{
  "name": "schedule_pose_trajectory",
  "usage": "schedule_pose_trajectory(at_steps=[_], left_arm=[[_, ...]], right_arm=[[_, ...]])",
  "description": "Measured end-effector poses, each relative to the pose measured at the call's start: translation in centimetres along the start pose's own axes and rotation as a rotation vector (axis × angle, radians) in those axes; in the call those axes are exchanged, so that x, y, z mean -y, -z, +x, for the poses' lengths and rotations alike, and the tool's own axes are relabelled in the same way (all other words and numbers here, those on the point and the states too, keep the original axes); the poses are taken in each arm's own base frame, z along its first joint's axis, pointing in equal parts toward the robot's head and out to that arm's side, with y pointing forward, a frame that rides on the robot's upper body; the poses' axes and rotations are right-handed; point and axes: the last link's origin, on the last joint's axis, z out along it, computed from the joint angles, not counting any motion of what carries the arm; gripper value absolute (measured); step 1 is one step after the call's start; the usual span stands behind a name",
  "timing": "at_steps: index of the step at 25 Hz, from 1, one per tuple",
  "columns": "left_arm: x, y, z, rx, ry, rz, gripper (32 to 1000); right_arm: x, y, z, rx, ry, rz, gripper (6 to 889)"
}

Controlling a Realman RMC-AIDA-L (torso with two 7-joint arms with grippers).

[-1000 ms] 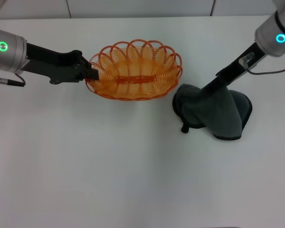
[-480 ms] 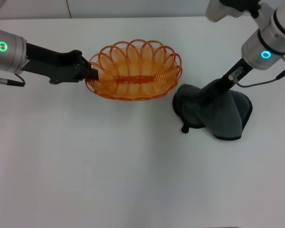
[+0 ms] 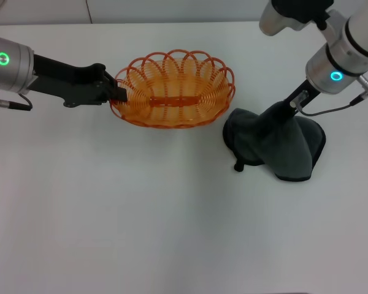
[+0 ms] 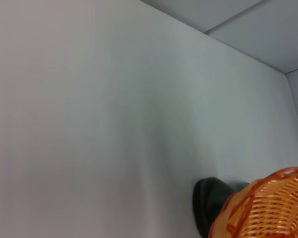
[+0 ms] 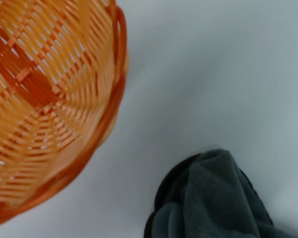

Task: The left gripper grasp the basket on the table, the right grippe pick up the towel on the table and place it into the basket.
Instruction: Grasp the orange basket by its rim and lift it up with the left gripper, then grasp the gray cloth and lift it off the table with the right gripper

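White matte desk: left end effector clamps the stiff orange wire basket rim; right end effector lowers its open jaws onto the soft, dark grey towel at its bunched peak

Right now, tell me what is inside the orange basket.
Nothing: the basket holds only its own wire floor. The towel lies bunched on the table beside it, under the right gripper, whose tips are buried in the cloth.

one orange basket, one dark grey towel, two grippers, one white table
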Motion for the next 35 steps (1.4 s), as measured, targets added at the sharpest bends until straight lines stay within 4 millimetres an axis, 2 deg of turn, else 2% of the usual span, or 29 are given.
schedule_pose_trajectory(at_steps=[35], left_arm=[[-0.2, 0.0, 0.2, -0.003, -0.010, 0.000, 87]], right_arm=[[-0.2, -1.5, 0.6, 0.004, -0.003, 0.008, 857]])
